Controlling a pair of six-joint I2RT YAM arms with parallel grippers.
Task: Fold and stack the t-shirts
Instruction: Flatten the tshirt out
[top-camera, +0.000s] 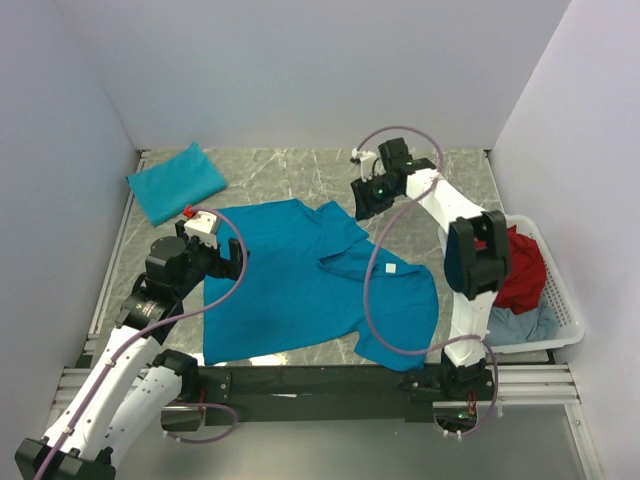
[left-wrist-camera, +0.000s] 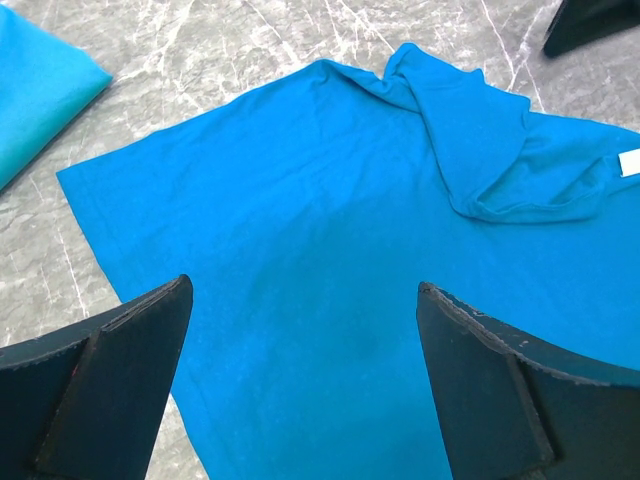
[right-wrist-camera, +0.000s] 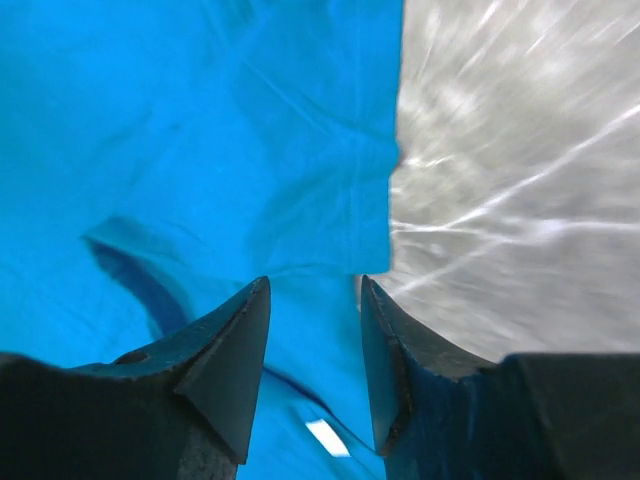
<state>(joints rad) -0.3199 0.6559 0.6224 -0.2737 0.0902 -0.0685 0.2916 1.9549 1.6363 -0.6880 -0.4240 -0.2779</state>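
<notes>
Hovering my right gripper (right-wrist-camera: 315, 285), jaws parted and empty, over the teal t-shirt (right-wrist-camera: 200, 150) edge; next pinch should catch that hem squarely beneath.

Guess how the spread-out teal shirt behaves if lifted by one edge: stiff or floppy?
Probably floppy: the spread t-shirt lies flat with soft wrinkles and one part folded over itself, so it would likely drape and sag. It looks thin, so probably light. Pushed, it would likely bunch up rather than slide whole across the table.
</notes>
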